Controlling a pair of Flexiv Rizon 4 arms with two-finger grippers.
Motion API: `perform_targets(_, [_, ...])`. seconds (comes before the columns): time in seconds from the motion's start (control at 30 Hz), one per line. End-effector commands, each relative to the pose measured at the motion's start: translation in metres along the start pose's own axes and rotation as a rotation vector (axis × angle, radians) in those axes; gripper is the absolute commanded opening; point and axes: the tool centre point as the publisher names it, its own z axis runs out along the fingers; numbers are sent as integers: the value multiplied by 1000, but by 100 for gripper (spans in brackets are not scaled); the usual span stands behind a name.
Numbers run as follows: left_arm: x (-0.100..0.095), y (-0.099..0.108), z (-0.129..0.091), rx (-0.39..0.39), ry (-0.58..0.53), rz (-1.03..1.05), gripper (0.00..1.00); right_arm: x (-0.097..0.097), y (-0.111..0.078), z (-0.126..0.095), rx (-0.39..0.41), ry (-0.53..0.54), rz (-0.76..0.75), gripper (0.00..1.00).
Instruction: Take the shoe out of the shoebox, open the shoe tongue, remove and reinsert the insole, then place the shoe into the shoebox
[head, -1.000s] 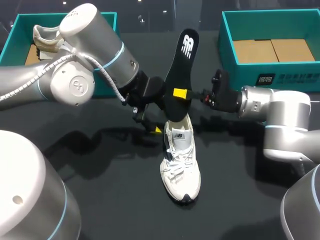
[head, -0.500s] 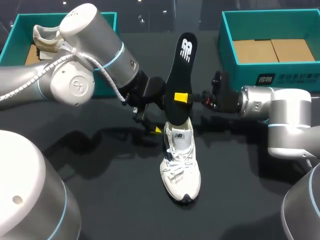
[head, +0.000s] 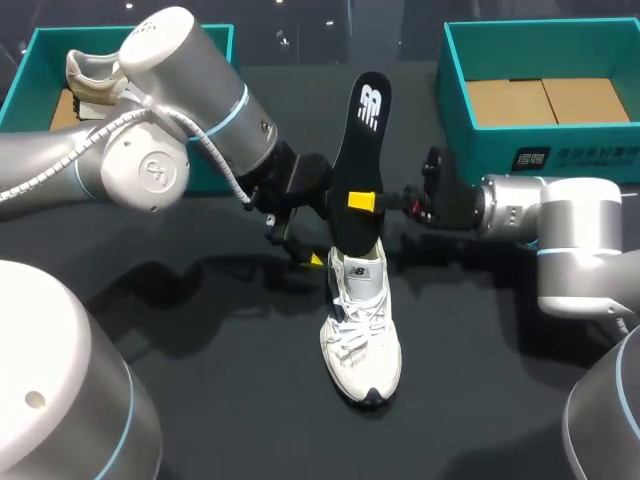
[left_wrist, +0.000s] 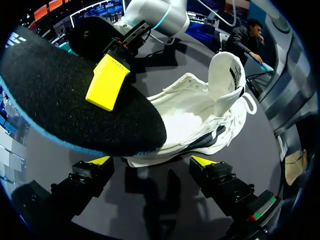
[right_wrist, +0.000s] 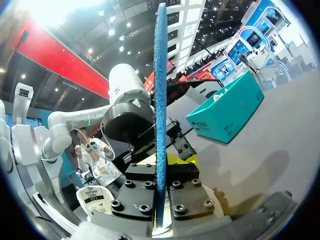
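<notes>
The left arm (head: 170, 130) fills the left of the head view and the right arm (head: 560, 230) enters from the right edge, both meeting mid-frame over the black table (head: 200, 380). A teal shoebox (head: 540, 155) sits open at upper right, apparently awaiting the shoe's return. A second teal box (head: 30, 60) at upper left holds another sneaker (head: 90, 80). The white sneaker (head: 360, 330) lies at centre, toe toward the lower edge and tongue pulled up to expose its mouth. The black insole (head: 362, 140) stands nearly upright above the heel opening, its lower end at the mouth, judged ready for reinsertion. The right gripper (head: 365, 200) pinches the insole in its lower part, fingers clamped on both faces. The left gripper (head: 305, 245) stands wide apart just behind the heel, seemingly placed to brace the shoe.
</notes>
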Motion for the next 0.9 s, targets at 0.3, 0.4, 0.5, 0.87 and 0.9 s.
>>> perform_targets(0.3, [0,0,0,-1,0,1,100,2,1,2,16,-14,-49,0])
perform_targets(0.4, [0,0,0,-1,0,1,100,4,-2,3,25,-25,-74,0])
perform_targets(0.5, [0,0,0,-1,0,1,100,4,-6,2,30,-36,-84,0])
perform_targets(0.87, [0,0,0,-1,0,1,100,3,-24,-5,39,-98,-56,0])
perform_targets(0.9, [0,0,0,-1,0,1,100,3,-25,-5,41,-99,-57,0])
